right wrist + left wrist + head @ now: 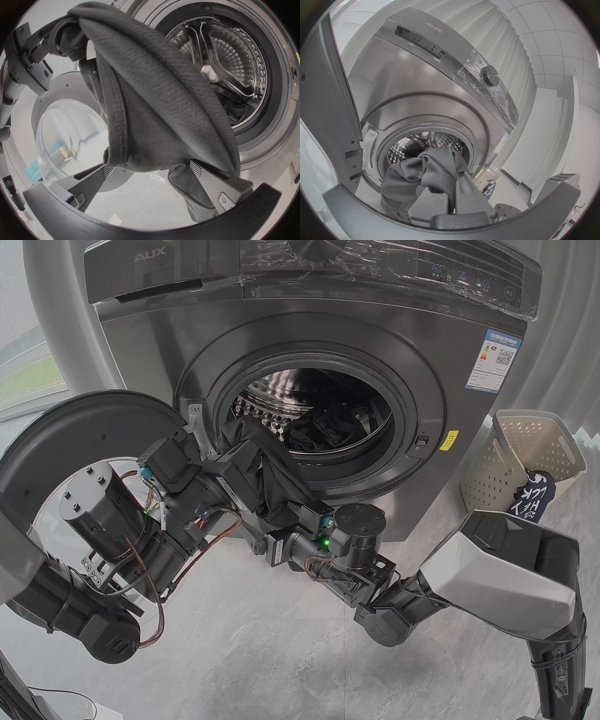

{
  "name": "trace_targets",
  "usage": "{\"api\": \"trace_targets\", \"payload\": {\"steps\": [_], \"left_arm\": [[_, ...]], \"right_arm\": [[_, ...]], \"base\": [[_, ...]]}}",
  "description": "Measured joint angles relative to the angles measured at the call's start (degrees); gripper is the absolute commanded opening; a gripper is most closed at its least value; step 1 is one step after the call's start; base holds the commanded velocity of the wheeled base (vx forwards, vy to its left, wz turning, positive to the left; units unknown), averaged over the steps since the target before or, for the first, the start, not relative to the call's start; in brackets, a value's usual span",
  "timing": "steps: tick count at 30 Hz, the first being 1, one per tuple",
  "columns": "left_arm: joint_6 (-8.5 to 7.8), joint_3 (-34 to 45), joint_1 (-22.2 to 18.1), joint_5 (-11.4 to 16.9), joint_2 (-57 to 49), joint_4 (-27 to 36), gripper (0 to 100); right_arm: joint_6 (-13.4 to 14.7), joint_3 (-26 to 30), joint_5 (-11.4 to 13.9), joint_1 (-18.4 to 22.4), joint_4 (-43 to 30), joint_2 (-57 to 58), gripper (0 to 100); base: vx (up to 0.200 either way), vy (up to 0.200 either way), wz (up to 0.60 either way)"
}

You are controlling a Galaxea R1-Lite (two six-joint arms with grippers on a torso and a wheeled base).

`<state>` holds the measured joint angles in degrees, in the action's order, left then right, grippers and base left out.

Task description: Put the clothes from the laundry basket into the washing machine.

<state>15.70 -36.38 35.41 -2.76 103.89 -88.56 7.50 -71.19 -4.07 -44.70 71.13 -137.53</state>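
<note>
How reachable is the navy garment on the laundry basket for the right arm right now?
Probably not yet. The right gripper is open, but the dark garment, pinched by the left gripper, drapes over it. Otherwise the way to the navy garment on the laundry basket looks free.

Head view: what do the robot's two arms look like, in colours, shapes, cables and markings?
Both arms are mostly dark grey to black, built of blocky and cylindrical segments. The left arm has a round grey motor housing and looping orange-brown cables. The right arm wears a pale grey angular shell higher up. Each wrist shows a small green light and a teal connector.
</note>
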Motion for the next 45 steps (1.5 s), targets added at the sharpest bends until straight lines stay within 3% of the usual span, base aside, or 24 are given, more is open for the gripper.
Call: {"api": "trace_targets", "payload": {"steps": [8, 9, 18, 26, 39, 45], "left_arm": [[-0.02, 0.0, -0.06, -0.02, 0.09, 0.05, 0], [0.0, 0.0, -0.06, 0.0, 0.09, 0.05, 0], [0.0, -0.11, -0.17, -0.13, 0.09, 0.07, 0], [0.0, -0.17, -0.2, -0.11, 0.09, 0.07, 0], [0.0, -0.33, -0.94, -0.11, 0.16, 0.07, 0], [0.02, -0.52, -1.46, -0.11, 0.13, 0.07, 0]], "right_arm": [[-0.06, -0.17, -2.02, 0.9, 0.02, 0.63, 100], [-0.04, -0.16, -2.08, 0.91, 0.02, 0.73, 0], [-0.04, 0.57, -2.17, 0.8, 0.6, 1.38, 0], [-0.04, 4.72, -2.17, 0.61, 0.99, 4.53, 0], [-0.04, 21.18, -2.11, -4.39, 1.16, 17.44, 0], [-0.04, 26.79, -1.67, -3.43, 0.37, 23.92, 0]], "base": [[0.0, 0.0, 0.0], [0.0, 0.0, 0.0], [0.0, 0.0, 0.0], [0.0, 0.0, 0.0], [0.0, 0.0, 0.0], [0.0, 0.0, 0.0]]}}
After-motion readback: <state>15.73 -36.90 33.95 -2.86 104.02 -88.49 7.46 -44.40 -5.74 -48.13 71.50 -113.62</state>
